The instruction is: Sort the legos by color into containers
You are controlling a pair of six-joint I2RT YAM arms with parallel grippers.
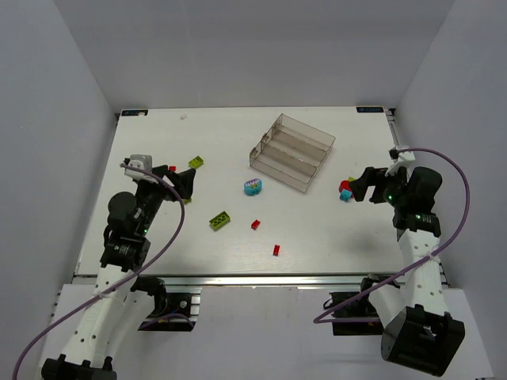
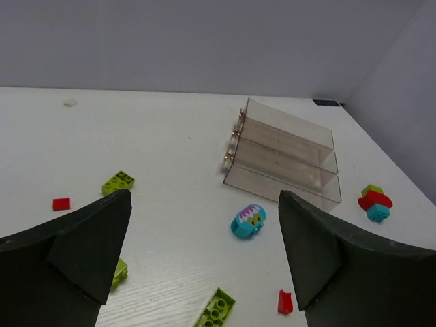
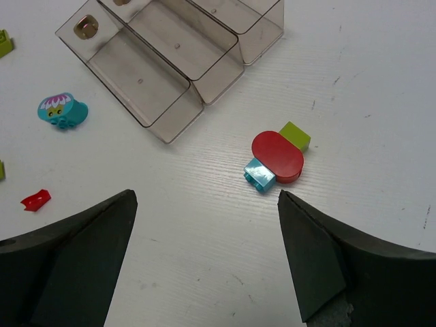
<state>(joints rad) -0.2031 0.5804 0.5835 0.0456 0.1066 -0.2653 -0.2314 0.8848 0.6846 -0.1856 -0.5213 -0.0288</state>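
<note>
Loosely, legos lie scattered on the table around the tray.

no readable text, labels, brands or numbers anywhere. only a printed cartoon face on the small cyan rounded brick, no lettering.

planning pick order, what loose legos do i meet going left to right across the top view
small lime brick → long lime brick → cyan piece → near red brick → red and cyan cluster
</note>
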